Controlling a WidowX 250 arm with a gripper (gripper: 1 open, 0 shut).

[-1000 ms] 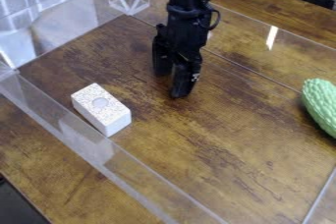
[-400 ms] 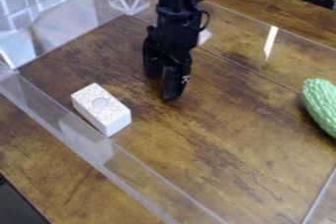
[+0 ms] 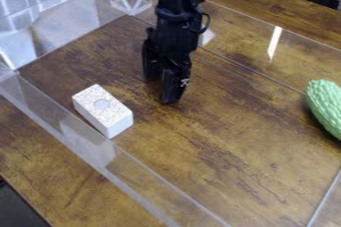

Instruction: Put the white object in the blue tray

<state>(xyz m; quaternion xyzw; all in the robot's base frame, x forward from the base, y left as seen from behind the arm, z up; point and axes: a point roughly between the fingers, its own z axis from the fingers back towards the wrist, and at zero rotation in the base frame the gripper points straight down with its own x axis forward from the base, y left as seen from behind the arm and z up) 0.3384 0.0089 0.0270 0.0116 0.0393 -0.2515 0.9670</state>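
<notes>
The white object point(image 3: 103, 111) is a small brick-shaped block with a speckled top and a faint round mark, lying on the wooden table at the left. My black gripper point(image 3: 166, 89) hangs from the arm above the table's middle, up and to the right of the block and apart from it. Its jaws point down and stand open with nothing between them. No blue tray shows in this view.
A green bumpy oval object point(image 3: 325, 107) lies at the right edge. The brown wooden table point(image 3: 226, 161) has clear upright panels around it with reflections. A light patterned surface point(image 3: 47, 2) lies beyond the table's back left corner.
The gripper has shifted a little to the left, toward the white block, staying open. The block and the green object have not moved.
</notes>
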